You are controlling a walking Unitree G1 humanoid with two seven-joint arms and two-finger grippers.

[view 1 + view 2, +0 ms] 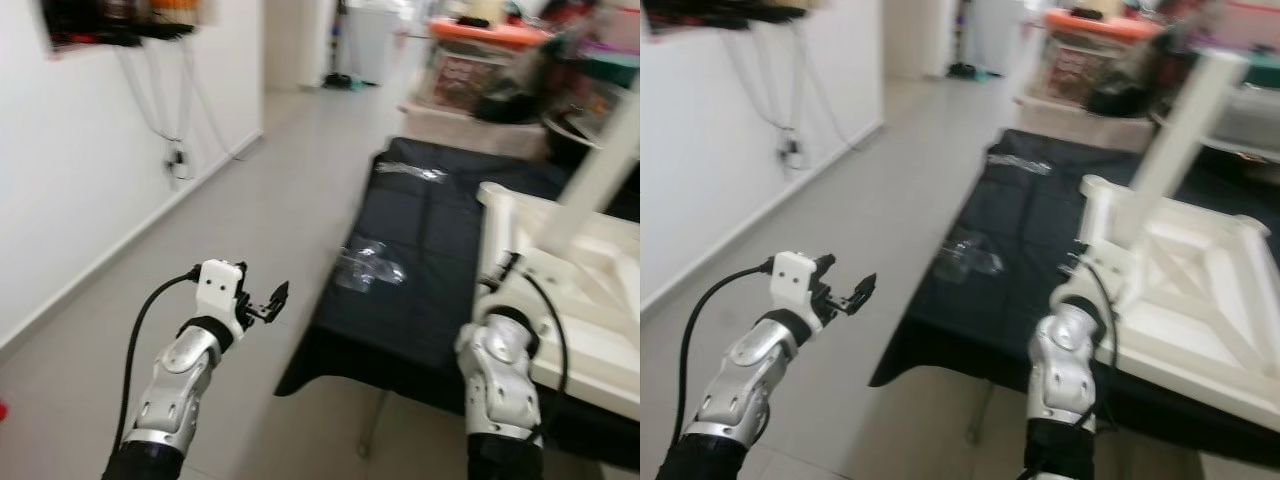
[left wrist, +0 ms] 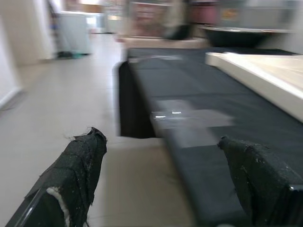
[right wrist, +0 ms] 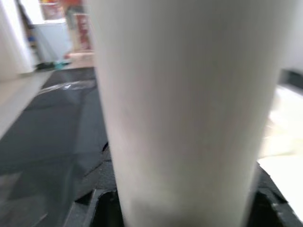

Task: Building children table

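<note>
A white children's table (image 1: pixel 590 300) lies upside down on a low table under a black cloth (image 1: pixel 420 230). One white leg (image 1: pixel 1185 130) rises slanted from it. That leg stands by the near corner. My right gripper (image 1: pixel 500 265) is at that corner, and in the right wrist view the white leg (image 3: pixel 184 94) stands between its black fingers (image 3: pixel 102 208), gripped. My left gripper (image 1: pixel 272 300) hangs open over the floor, left of the cloth, holding nothing; its fingers (image 2: pixel 71 179) stand wide apart.
Clear plastic wrap (image 1: pixel 368 265) lies on the cloth near its left edge, more plastic (image 1: pixel 410 172) farther back. Storage boxes with an orange lid (image 1: pixel 480 50) crowd the far end. A white wall with hanging cables (image 1: pixel 165 120) runs along the left beside open grey floor (image 1: pixel 260 210).
</note>
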